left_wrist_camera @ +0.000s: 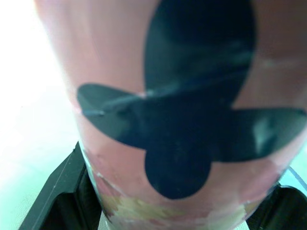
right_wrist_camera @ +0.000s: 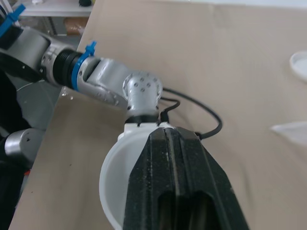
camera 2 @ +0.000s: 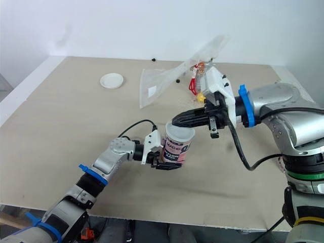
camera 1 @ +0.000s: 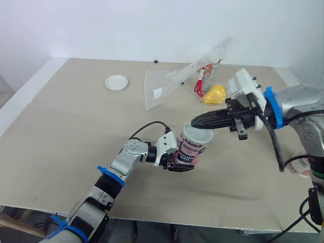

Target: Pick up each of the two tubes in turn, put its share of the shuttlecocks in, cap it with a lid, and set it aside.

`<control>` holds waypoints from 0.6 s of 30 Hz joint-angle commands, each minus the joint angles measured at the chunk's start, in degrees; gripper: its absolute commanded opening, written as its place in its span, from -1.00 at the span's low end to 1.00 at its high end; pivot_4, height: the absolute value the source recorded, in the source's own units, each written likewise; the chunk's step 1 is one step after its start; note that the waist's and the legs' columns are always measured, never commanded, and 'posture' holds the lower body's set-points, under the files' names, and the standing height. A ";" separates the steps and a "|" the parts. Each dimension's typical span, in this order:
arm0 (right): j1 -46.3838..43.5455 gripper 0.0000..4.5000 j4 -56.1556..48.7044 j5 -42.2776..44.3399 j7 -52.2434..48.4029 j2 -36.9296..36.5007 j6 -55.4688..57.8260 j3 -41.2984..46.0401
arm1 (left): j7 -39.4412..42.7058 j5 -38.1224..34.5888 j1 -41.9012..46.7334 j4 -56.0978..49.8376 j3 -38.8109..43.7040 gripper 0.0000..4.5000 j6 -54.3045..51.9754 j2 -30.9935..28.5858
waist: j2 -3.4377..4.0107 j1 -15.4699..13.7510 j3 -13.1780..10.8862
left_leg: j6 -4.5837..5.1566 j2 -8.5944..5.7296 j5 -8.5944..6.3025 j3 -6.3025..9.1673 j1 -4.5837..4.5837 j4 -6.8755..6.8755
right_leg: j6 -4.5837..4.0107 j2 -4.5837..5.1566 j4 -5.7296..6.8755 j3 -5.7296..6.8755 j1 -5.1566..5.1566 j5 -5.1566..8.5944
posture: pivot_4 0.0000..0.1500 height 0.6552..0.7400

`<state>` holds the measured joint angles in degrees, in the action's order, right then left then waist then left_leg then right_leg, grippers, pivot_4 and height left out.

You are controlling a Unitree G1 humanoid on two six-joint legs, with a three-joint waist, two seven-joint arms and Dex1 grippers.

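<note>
My left gripper [camera 1: 181, 161] is shut on a pink tube [camera 1: 193, 152] with dark print, held a little tilted just above the table's middle. The tube's pink wall [left_wrist_camera: 120, 96] fills the left wrist view. A white lid [camera 1: 198, 135] sits on the tube's top. My right gripper [camera 1: 195, 123] reaches in from the right with its fingers [right_wrist_camera: 177, 182] shut together, lying across the lid's rim [right_wrist_camera: 111, 167]. I cannot tell whether the lid is pressed fully on. A second white lid [camera 1: 116, 82] lies flat near the back of the table, left of centre.
A clear plastic bag [camera 1: 172, 81] lies at the back centre of the table [camera 1: 76, 131], with a yellow bundle [camera 1: 214, 94] and a red item [camera 1: 200, 87] beside it. A small object [camera 1: 302, 167] lies by the table's right edge.
</note>
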<state>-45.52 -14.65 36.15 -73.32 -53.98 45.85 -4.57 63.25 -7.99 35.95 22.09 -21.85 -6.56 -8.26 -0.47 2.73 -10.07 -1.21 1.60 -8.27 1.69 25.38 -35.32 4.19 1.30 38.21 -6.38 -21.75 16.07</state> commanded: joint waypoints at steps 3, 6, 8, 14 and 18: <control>1.44 -0.94 -2.52 -3.34 -1.92 -2.32 -2.11 -2.82 | -1.05 0.62 0.12 1.34 1.24 0.42 -0.72 -0.90 | -0.01 -0.01 0.00 | 0.00 0.00 0.00 0.00 0.03 0.00 | -0.01 0.00 0.00 0.00 -0.04 0.01 | 1.00 1.00; 1.69 -0.94 -2.11 -5.83 -3.09 -2.45 -4.46 -4.90 | -1.21 0.71 0.10 1.38 1.22 0.42 -0.80 -0.86 | -0.01 0.00 0.00 | 0.00 0.00 0.00 -0.01 0.03 0.00 | -0.01 0.00 0.00 0.00 -0.05 0.01 | 1.00 1.00; 1.62 -0.94 -1.66 -7.45 -3.75 -2.37 -6.08 -6.05 | -1.26 0.73 0.01 1.26 1.19 0.42 -0.91 -0.87 | -0.03 0.00 0.01 | 0.00 0.01 0.00 0.00 0.03 0.00 | -0.02 -0.01 0.00 0.00 -0.05 0.01 | 1.00 1.00; 1.15 -0.94 0.17 -12.62 -6.10 -2.31 -11.04 -9.36 | -1.49 0.74 0.07 1.42 1.41 0.42 -1.00 -1.00 | -0.08 0.01 0.06 | 0.00 0.02 0.00 -0.01 0.01 -0.01 | -0.03 -0.01 0.00 0.00 -0.05 0.01 | 1.00 1.00; 0.44 -0.94 1.34 -14.84 -7.26 -2.29 -12.24 -11.34 | -1.66 0.75 0.09 1.43 1.38 0.42 -0.96 -0.85 | -0.17 0.02 0.11 | -0.01 0.03 0.00 -0.01 -0.02 0.00 | -0.05 -0.01 0.00 0.01 -0.04 0.02 | 1.00 1.00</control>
<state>-45.22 -15.01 25.56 -78.56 -55.81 34.60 -11.41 62.93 -7.86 35.95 22.41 -21.83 -6.62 -8.28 -0.64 2.74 -9.96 -1.22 1.63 -8.27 1.68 25.36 -35.32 4.13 1.29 38.20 -6.37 -21.79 16.09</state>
